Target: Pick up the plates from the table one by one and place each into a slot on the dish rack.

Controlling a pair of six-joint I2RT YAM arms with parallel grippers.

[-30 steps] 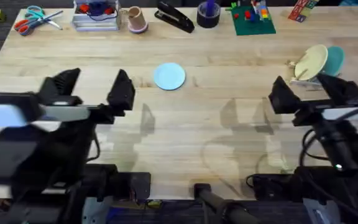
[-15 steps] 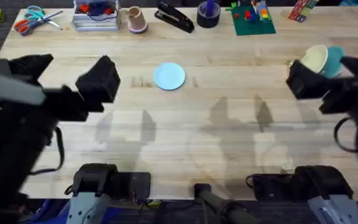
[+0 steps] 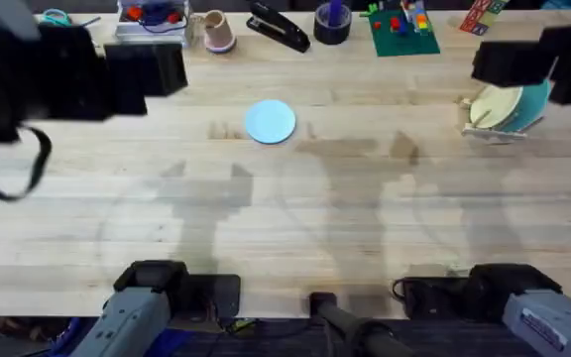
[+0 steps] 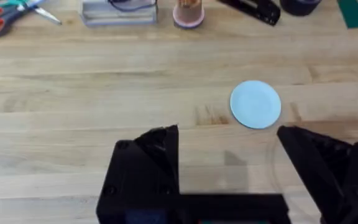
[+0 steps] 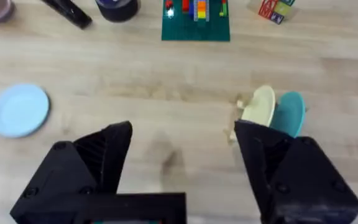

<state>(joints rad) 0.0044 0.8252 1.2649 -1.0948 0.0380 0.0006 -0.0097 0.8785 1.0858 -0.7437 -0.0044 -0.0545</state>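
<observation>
A pale sky blue plate (image 3: pixel 270 121) (image 4: pixel 255 104) (image 5: pixel 19 110) lies flat on the wooden table (image 3: pixel 345 228), near the middle. At the right, the small wooden dish rack (image 3: pixel 492 135) (image 5: pixel 232 130) holds a cream plate (image 3: pixel 495 103) (image 5: pixel 258 109) and a teal plate (image 3: pixel 535 99) (image 5: pixel 291 112) on edge. My left gripper (image 3: pixel 117 61) (image 4: pixel 229 146) hangs high over the far left, open and empty, the blue plate off to its right. My right gripper (image 3: pixel 538 59) (image 5: pixel 182 146) hangs high by the rack, open and empty.
Along the far edge stand scissors (image 4: pixel 5 14), a clear box (image 3: pixel 152 22), a pink cup (image 3: pixel 216 32), a black stapler (image 3: pixel 278 28), a dark cup holding something purple, a green brick baseplate (image 3: pixel 402 30) and toy blocks (image 3: pixel 479 15).
Both arms have risen toward the overhead camera and swung to the far side of the table, showing larger and more blurred. The plates have not moved.
</observation>
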